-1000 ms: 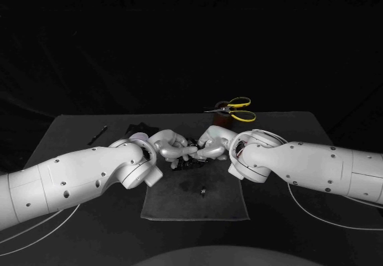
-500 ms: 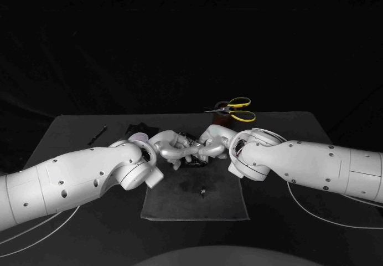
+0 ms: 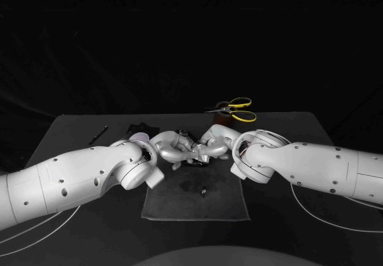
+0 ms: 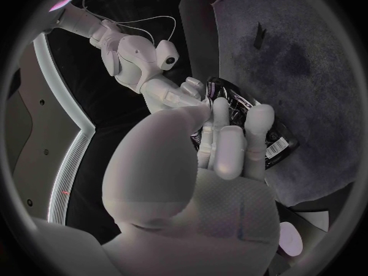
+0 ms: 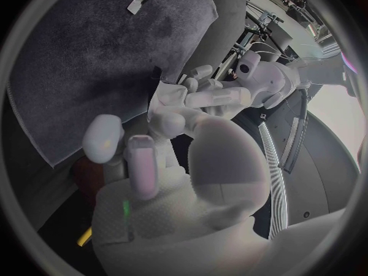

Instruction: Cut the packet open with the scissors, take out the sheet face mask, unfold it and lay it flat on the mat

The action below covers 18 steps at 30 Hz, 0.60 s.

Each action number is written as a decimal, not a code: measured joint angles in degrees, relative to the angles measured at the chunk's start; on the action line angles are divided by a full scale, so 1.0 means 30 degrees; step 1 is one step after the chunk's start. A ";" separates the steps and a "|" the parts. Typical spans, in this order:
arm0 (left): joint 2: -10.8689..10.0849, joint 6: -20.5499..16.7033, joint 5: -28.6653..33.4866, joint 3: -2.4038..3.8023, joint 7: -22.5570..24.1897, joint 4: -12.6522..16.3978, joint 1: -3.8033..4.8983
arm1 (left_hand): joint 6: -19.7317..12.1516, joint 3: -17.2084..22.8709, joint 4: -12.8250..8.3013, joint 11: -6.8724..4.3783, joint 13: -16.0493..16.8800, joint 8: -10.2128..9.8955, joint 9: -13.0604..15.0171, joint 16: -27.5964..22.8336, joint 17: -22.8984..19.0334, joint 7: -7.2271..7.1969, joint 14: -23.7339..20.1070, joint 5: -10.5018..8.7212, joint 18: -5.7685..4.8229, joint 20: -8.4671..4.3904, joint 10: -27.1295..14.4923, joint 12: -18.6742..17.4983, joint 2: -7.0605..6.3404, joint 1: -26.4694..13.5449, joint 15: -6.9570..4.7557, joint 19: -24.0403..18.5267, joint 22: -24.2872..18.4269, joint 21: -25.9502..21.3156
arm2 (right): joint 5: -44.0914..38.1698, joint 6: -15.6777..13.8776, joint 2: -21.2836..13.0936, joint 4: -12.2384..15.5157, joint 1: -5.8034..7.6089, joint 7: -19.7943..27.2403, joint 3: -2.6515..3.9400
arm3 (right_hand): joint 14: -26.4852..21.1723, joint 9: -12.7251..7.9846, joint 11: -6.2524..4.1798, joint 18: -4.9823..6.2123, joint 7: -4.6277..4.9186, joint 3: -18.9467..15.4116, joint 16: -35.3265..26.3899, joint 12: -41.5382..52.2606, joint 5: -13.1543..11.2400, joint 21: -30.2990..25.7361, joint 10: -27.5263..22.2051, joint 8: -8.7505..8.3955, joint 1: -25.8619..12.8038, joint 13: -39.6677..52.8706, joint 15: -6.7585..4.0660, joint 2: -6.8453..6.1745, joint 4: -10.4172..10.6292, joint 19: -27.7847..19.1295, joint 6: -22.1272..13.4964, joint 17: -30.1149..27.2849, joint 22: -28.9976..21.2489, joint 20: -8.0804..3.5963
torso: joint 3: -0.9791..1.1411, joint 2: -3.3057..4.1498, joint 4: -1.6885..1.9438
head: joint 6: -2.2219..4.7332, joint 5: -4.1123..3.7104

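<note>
– Closest to us, see that little scrap (image 3: 203,192) lying on the mat (image 3: 171,205)? Is that the cut-off corner?

– I'd guess so. If it stays there and the mask is spread over it, the sheet won't lie flat.

– And just past it, both hands are bunched together.

– Yes, over the far end of the mat. The left hand (image 3: 170,147) has its fingers closed around the packet (image 4: 279,146), barcode end showing. The right hand (image 3: 214,143) looks to be pinching the other end, fingers right up against the left's. I can't tell whether any of the mask is out yet.

– So what worries you?

– Two grips on one slippery pouch. If they pull apart too hard, the wet sheet could tear, or the pouch could slip free and drop off the mat onto the table (image 3: 295,124). And with the fingers that crowded, one hand may clamp the opening closed while the other tries to reach in.

– And farther back?

– The scissors (image 3: 237,110) sit at the far edge, just behind the right hand. If the cut turns out too short, it's a short reach, but with a full hand.
</note>
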 measured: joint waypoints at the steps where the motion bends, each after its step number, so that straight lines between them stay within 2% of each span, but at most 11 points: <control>1: -0.0001 -0.0002 -0.0024 0.0000 -0.0038 0.0001 0.0000 | 0.0040 0.0403 -0.0199 -0.0025 0.0003 0.0058 0.0000 0.0074 0.0217 -0.0038 0.0055 -0.0003 -0.0001 -0.0035 0.0111 0.0000 -0.0093 -0.0196 -0.0041 0.0172 0.0274 0.0211 | 0.0042 -0.0034 -0.0068 0.0073 -0.0003 0.0050 0.0000 | 0.0000 -0.0001 0.0000 -0.0001 0.0000 0.0000 -0.0004 -0.0071 -0.0121 0.0000 0.0000 0.0000 -0.0008 -0.0027 0.0000 0.0007 0.0000 0.0000 0.0000 -0.0004 -0.0013 0.0000 | 0.0004 0.0000 -0.0002 | 0.0000 0.0013; 2: -0.0002 -0.0011 -0.0050 0.0001 -0.0078 0.0000 0.0001 | 0.0104 0.0513 -0.0162 -0.0066 0.0011 0.0061 0.0000 0.0144 0.0352 -0.0045 0.0152 -0.0033 -0.0002 -0.0051 0.0193 0.0029 -0.0166 -0.0304 -0.0063 0.0300 0.0427 0.0346 | 0.0082 -0.0067 -0.0138 0.0150 -0.0008 0.0106 0.0000 | -0.0001 -0.0002 0.0001 -0.0001 0.0000 -0.0001 -0.0004 -0.0128 -0.0196 0.0000 0.0000 -0.0001 -0.0029 -0.0050 0.0001 0.0028 0.0000 0.0000 0.0000 -0.0008 -0.0037 0.0000 | 0.0011 0.0000 -0.0002 | 0.0000 0.0027; 7: -0.0045 -0.0209 -0.0268 0.0001 -0.0355 -0.0030 0.0001 | 0.0610 0.3237 -0.1670 -0.0259 0.0281 0.0397 0.0001 0.0626 0.1501 -0.0288 0.0794 -0.0048 -0.0003 -0.0265 0.0660 0.0636 -0.0948 -0.2109 -0.0308 0.0928 0.1569 0.1326 | 0.0291 -0.0189 -0.0529 0.0519 -0.0035 0.0416 0.0000 | -0.0003 -0.0006 0.0001 -0.0002 0.0000 -0.0002 -0.0031 -0.0130 -0.0249 -0.0001 -0.0001 -0.0001 -0.0054 -0.0104 0.0003 0.0053 -0.0001 -0.0001 0.0000 -0.0017 -0.0081 0.0000 | 0.0022 -0.0002 -0.0004 | -0.0026 0.0103; 9: -0.0066 -0.0360 -0.0343 0.0001 -0.0464 -0.0058 0.0000 | 0.0723 0.4013 -0.2206 -0.0344 0.0366 0.0452 0.0001 0.0678 0.1783 -0.0377 0.0854 0.0078 -0.0004 -0.0314 0.0751 0.0870 -0.1101 -0.2805 -0.0368 0.0978 0.1799 0.1531 | 0.0341 -0.0196 -0.0637 0.0574 -0.0040 0.0502 0.0004 | -0.0003 -0.0007 0.0002 -0.0003 0.0000 -0.0002 -0.0032 -0.0252 -0.0324 -0.0001 -0.0002 -0.0002 -0.0055 -0.0113 0.0003 0.0052 -0.0002 -0.0001 0.0000 -0.0016 -0.0089 0.0000 | 0.0024 -0.0004 -0.0004 | -0.0048 0.0130; 13: -0.0103 -0.0772 -0.0409 0.0001 -0.0678 -0.0134 -0.0004 | 0.0884 0.5207 -0.3121 -0.0551 0.0587 0.0497 0.0001 0.0784 0.2159 -0.0534 0.0902 0.0337 -0.0003 -0.0315 0.0958 0.1415 -0.1155 -0.4126 -0.0416 0.1116 0.2027 0.1763 | 0.0412 -0.0191 -0.0788 0.0564 -0.0044 0.0660 0.0014 | -0.0004 -0.0008 0.0003 -0.0003 0.0000 -0.0024 -0.0033 -0.0252 -0.0359 -0.0001 -0.0003 -0.0002 -0.0055 -0.0126 0.0004 0.0051 -0.0022 -0.0001 0.0000 -0.0016 -0.0103 0.0001 | 0.0022 -0.0009 -0.0004 | -0.0079 0.0165; 16: -0.0136 -0.1081 -0.0411 0.0000 -0.0815 -0.0156 -0.0005 | 0.0931 0.5975 -0.3888 -0.0681 0.0805 0.0511 0.0002 0.0971 0.2566 -0.0581 0.0930 0.0882 -0.0004 -0.0416 0.1089 0.1907 -0.1078 -0.5259 -0.0444 0.1216 0.2215 0.1956 | 0.0440 -0.0165 -0.0873 0.0510 -0.0044 0.0758 0.0022 | -0.0005 -0.0009 0.0004 -0.0004 0.0000 -0.0026 -0.0035 -0.0252 -0.0390 -0.0002 -0.0004 -0.0002 -0.0055 -0.0134 0.0005 0.0050 -0.0022 -0.0001 0.0000 -0.0014 -0.0076 0.0001 | 0.0015 -0.0011 -0.0004 | -0.0086 0.0168; 18: -0.0165 -0.1282 -0.0398 0.0000 -0.0902 -0.0159 -0.0006 | 0.0990 0.6232 -0.4145 -0.0713 0.0848 0.0511 0.0002 0.1116 0.2920 -0.0641 0.0960 0.1133 -0.0281 -0.0491 0.1122 0.2042 -0.0966 -0.5603 -0.0474 0.1291 0.2329 0.2044 | 0.0441 -0.0139 -0.0939 0.0466 -0.0044 0.0792 0.0023 | -0.0005 -0.0009 0.0005 -0.0003 0.0000 -0.0026 -0.0037 -0.0252 -0.0395 -0.0002 -0.0004 -0.0002 -0.0055 -0.0138 0.0006 0.0049 -0.0022 -0.0002 0.0000 -0.0011 -0.0063 0.0001 | 0.0015 -0.0011 -0.0004 | -0.0099 0.0170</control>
